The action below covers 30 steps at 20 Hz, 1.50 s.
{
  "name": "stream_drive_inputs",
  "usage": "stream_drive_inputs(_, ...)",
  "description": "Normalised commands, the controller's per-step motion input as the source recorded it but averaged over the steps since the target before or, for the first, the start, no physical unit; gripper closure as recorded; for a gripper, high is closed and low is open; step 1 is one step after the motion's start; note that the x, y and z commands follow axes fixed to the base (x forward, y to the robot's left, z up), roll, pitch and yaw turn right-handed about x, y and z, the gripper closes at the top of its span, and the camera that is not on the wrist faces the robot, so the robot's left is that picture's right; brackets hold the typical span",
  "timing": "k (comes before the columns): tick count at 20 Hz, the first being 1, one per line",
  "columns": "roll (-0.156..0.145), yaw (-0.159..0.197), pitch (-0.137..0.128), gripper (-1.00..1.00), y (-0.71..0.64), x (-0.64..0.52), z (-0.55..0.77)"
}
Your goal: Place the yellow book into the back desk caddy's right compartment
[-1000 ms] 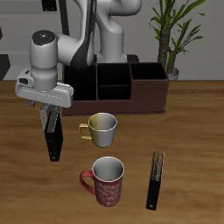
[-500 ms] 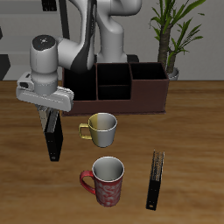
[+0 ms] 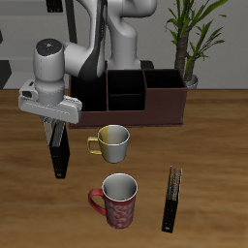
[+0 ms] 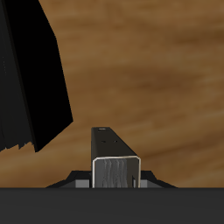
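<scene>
Gripper (image 3: 55,124) hangs just above the yellow book (image 3: 60,155), near the table (image 3: 213,145) edge on the robot's right. I take this dark book as the target because it's the one under the tool, but its yellow side doesn't show from here, so low confidence. The book stands upright on its edge on the wood, which leaves the top edge free for a pinch from above. In the wrist view the fingers (image 4: 115,171) read as one closed block with nothing between them, and the book (image 4: 26,79) is a big black slab beside them, not in the grip. So: jaws closed, empty, book not picked. My read is that the approach is misaligned; it needs to open, shift over the top edge, then descend. The back desk caddy (image 3: 145,111) sits at the rear by the robot base, and its right compartment (image 3: 165,80) looks open and black inside, well apart from the book. The metal mug (image 3: 113,142) stands between book and caddy, so the carry should go high. The brown-spined book (image 3: 171,199) on the far side is a distractor.
</scene>
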Motion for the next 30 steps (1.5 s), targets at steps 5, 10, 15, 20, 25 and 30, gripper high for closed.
stream_drive_inputs(5, 0.005, -0.008, -0.001, 1.0, -0.01, 0.02, -0.02)
stream_drive_inputs(10, 0.01, 0.01, -0.048, 1.0, 0.05, -0.06, 0.39)
stream_drive_inputs(15, -0.024, -0.004, -0.029, 1.0, -0.07, -0.07, 0.33)
stream_drive_inputs(20, -0.031, 0.001, -0.034, 1.0, -0.11, -0.14, 0.38)
stream_drive_inputs(25, 0.0, 0.0, 0.0, 1.0, 0.0, 0.0, 0.0)
stream_drive_inputs(30, 0.0, 0.0, 0.0, 1.0, 0.0, 0.0, 0.0)
